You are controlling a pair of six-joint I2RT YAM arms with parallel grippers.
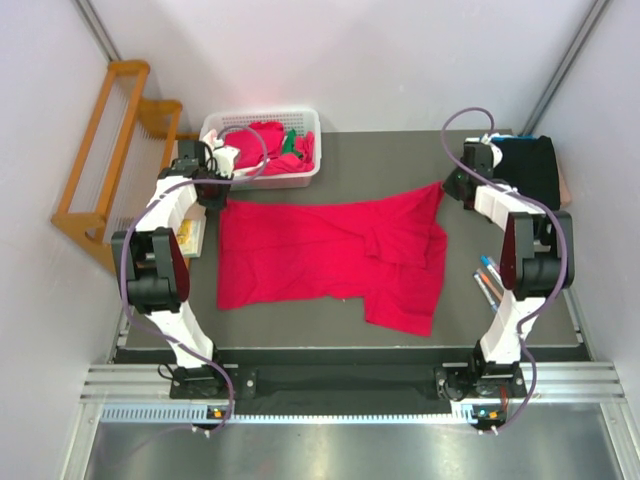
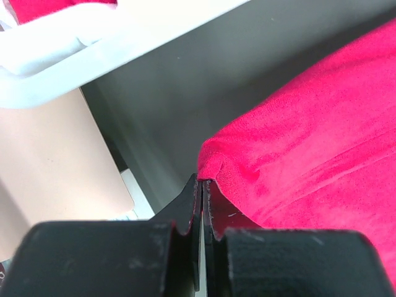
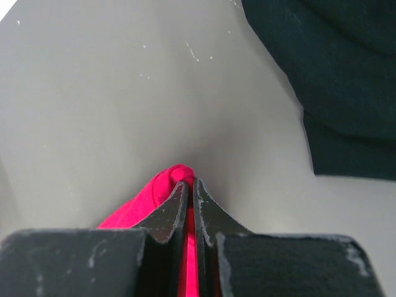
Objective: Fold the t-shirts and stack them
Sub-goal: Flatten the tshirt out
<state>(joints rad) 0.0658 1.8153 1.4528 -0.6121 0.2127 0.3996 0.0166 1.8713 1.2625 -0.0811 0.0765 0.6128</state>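
A crimson red t-shirt (image 1: 330, 255) lies spread across the dark table. My left gripper (image 1: 214, 196) is shut at its far left corner (image 2: 213, 164), with the cloth edge pinched at the fingertips. My right gripper (image 1: 452, 186) is shut on the far right corner, and red cloth (image 3: 176, 176) bulges out past the tips and shows between the fingers. A folded black t-shirt (image 1: 530, 170) lies at the far right; it also shows in the right wrist view (image 3: 334, 80). More red, green and white cloth (image 1: 280, 145) sits in the white basket (image 1: 215, 125).
The white basket's rim (image 2: 74, 52) is just beyond my left gripper. A wooden rack (image 1: 105, 150) stands off the table at the left. A pale flat card (image 1: 190, 238) lies by the left arm. Pens (image 1: 488, 280) lie by the right arm.
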